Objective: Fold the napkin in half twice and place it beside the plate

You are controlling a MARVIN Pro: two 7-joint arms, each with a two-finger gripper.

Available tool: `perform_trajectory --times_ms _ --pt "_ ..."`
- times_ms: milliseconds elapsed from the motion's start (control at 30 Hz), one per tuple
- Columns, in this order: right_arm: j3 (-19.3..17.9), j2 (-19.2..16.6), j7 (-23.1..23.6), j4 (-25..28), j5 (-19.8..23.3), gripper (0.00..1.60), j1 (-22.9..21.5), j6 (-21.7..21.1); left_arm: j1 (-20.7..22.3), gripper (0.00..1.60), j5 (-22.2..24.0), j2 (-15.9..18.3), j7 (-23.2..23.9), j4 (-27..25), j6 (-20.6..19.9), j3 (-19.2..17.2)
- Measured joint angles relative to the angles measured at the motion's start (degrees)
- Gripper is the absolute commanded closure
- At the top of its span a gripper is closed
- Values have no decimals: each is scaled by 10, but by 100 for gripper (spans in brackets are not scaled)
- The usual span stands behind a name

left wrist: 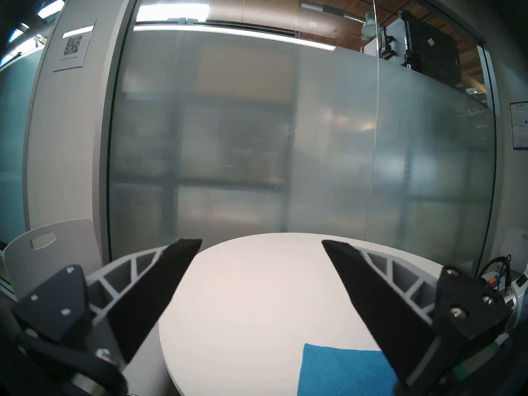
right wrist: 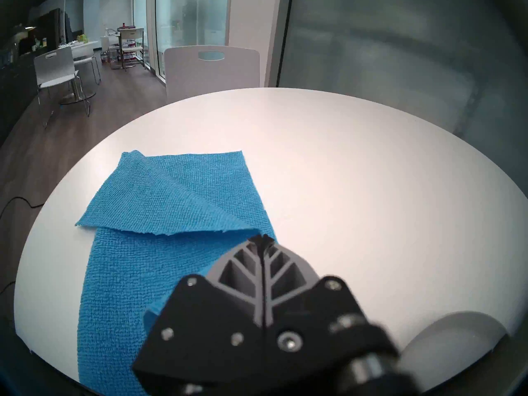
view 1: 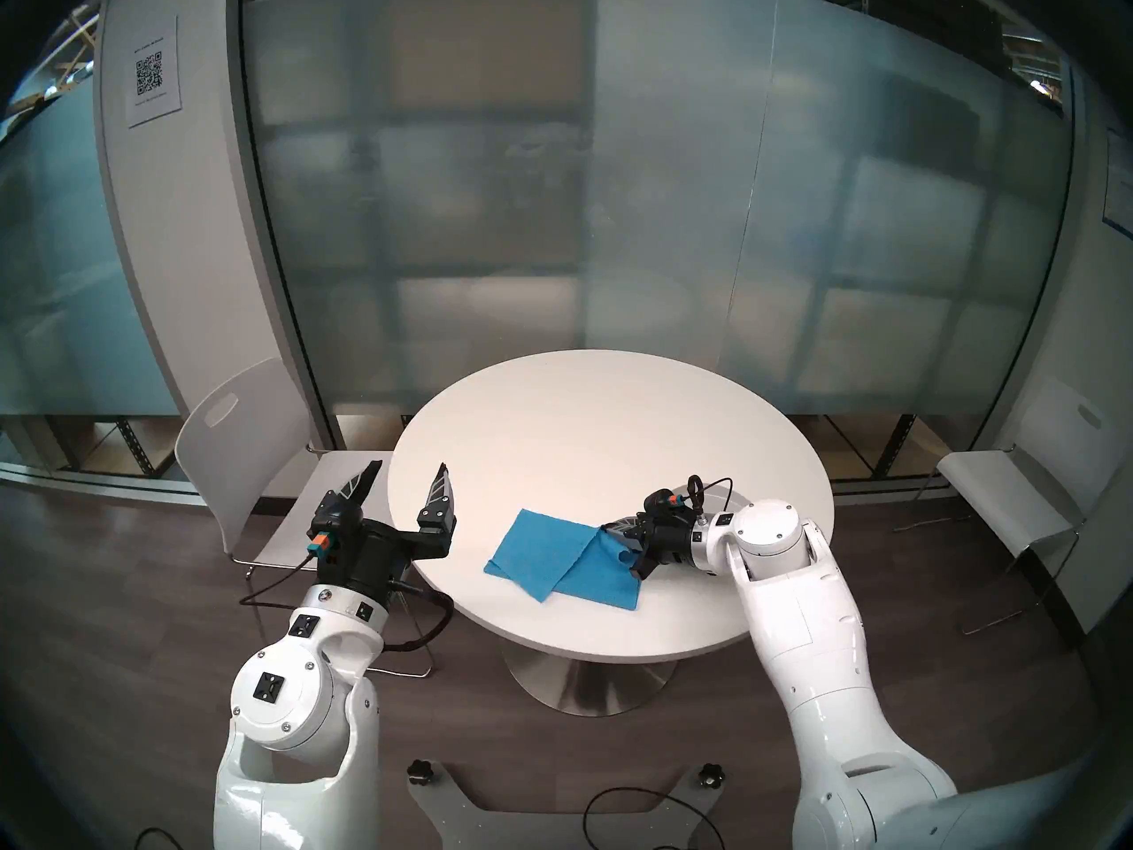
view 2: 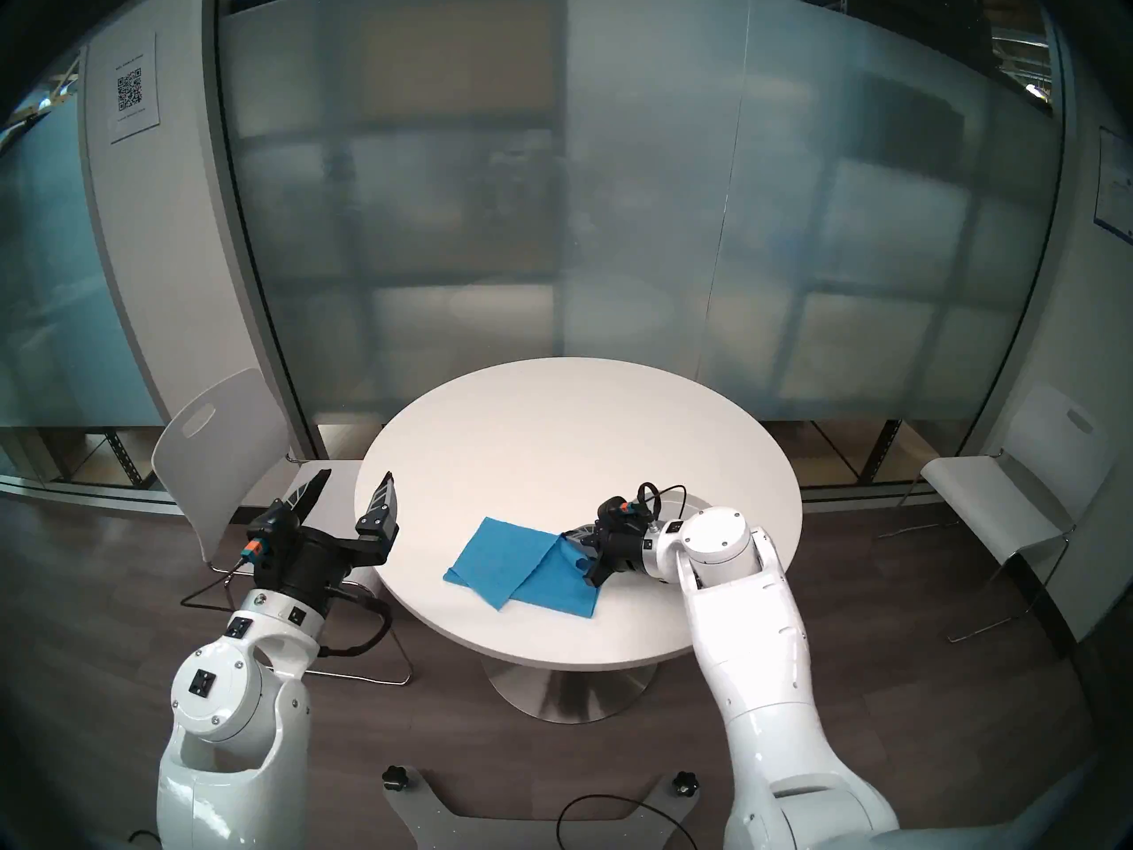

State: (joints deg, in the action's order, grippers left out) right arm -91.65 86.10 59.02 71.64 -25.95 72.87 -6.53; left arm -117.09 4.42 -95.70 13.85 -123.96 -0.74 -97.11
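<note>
The right gripper (right wrist: 261, 239) is pinched tight on a corner of the bright blue woven cloth napkin (right wrist: 160, 221), that flap lifted and draped diagonally over the rest lying flat on the round white table (right wrist: 357, 169). Just behind the gripper's wrist, a plain light-grey round plate (right wrist: 454, 338) peeks in. Well off to its side, the left gripper (view 1: 408, 484) hovers spread wide, empty.
</note>
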Motion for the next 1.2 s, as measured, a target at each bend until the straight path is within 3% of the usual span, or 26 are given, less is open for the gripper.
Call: perform_trajectory --times_ms 233,1200 --pt "8 -7 9 -4 -7 108 -6 1 0 0 0 0 0 0 0 0" --pt "2 -20 33 -6 -17 75 -17 2 0 0 0 0 0 0 0 0"
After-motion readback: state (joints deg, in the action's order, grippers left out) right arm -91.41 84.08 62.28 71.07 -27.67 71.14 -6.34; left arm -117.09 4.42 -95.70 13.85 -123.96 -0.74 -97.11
